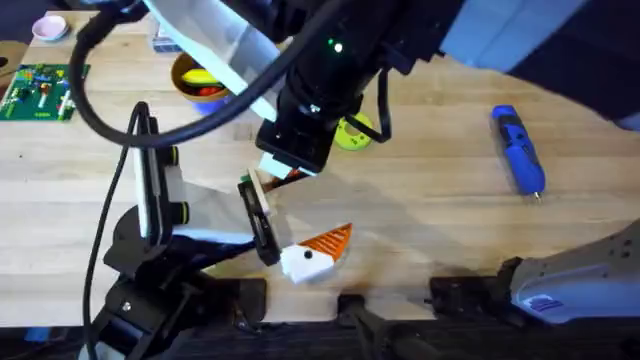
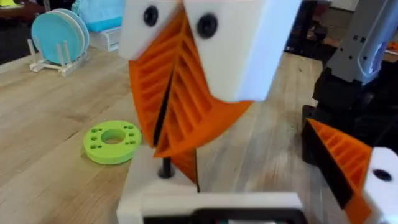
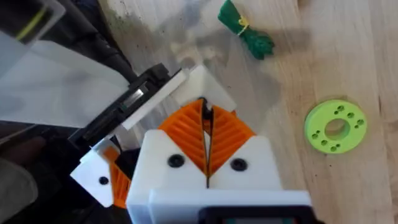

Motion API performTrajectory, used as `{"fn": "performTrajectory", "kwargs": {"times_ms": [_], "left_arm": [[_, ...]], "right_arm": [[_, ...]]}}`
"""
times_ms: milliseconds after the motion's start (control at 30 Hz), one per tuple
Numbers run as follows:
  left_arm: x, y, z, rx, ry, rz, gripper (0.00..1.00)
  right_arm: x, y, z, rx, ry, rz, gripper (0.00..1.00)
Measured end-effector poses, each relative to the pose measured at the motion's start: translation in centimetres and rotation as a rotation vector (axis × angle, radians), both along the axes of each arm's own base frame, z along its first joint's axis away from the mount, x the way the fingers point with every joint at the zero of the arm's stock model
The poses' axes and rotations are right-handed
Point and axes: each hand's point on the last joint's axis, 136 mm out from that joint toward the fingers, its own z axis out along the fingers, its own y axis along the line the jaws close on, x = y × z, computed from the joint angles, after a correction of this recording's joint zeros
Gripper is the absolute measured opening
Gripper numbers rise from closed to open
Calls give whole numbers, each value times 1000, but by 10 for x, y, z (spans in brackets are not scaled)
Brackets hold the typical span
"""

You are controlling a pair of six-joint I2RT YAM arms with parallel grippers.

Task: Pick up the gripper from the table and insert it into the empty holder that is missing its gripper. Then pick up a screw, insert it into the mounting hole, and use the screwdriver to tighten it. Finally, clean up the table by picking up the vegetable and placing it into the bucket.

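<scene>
My right gripper [image 3: 204, 111] points down, its orange pads shut on a thin dark screw [image 2: 165, 169]. The screw's lower end meets the white holder [image 2: 211, 202] at the farther end of my left gripper's black body [image 1: 260, 225]. A narrow orange piece [image 2: 184, 167] stands beside the screw; I cannot tell if it is the gripper. My left gripper [image 1: 298, 215] is open, and its other finger [image 1: 315, 255] bears an orange tip. The vegetable [image 3: 245, 28] lies on the wood beyond. At the right of the table lies the blue screwdriver [image 1: 518, 148]. An arm link partly hides the bucket [image 1: 190, 75] at the back left.
A lime-green disc [image 1: 352, 132] lies just right of the working spot. A green circuit board [image 1: 40, 90] and a pink dish [image 1: 48, 27] sit at the far left. Blue plates in a rack [image 2: 59, 37] stand beyond the table.
</scene>
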Motion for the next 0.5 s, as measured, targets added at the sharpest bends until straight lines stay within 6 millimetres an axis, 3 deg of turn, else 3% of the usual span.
{"fn": "performTrajectory", "kwargs": {"times_ms": [500], "left_arm": [[0,0,0,2,-6,0,993]], "right_arm": [[-1,4,1,20,10,7,6]]}}
